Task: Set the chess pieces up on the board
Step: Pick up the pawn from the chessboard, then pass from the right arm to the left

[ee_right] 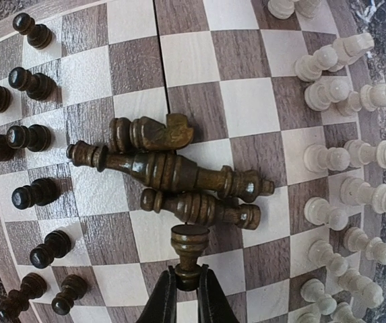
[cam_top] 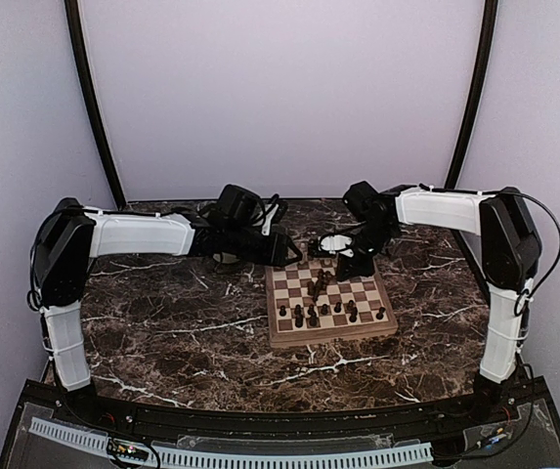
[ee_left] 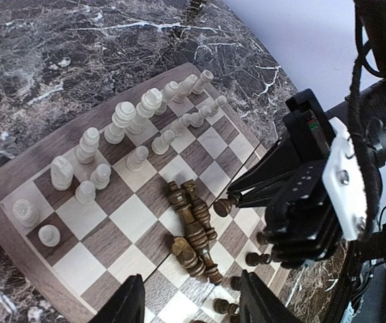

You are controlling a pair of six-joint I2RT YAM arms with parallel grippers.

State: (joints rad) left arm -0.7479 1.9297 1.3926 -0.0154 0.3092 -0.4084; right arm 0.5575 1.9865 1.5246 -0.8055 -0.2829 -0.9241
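Observation:
The board (cam_top: 330,335) lies right of the table's centre. Cream chess pieces (ee_left: 122,121) stand in two rows along one side, and dark pawns (ee_right: 34,84) stand along the other. Three dark pieces (ee_right: 172,171) lie toppled together in the middle, a knight (ee_right: 153,132) among them. My right gripper (ee_right: 188,281) is shut on the top of a small dark piece (ee_right: 190,243), held just beside the fallen ones. My left gripper (ee_left: 193,303) hangs open above the board's far left corner, with nothing between its fingers.
A pale round rim by the right arm is part of the right gripper. Cables (cam_top: 270,210) trail behind the left wrist. Dark marble tabletop (cam_top: 162,322) stretches left of and in front of the board.

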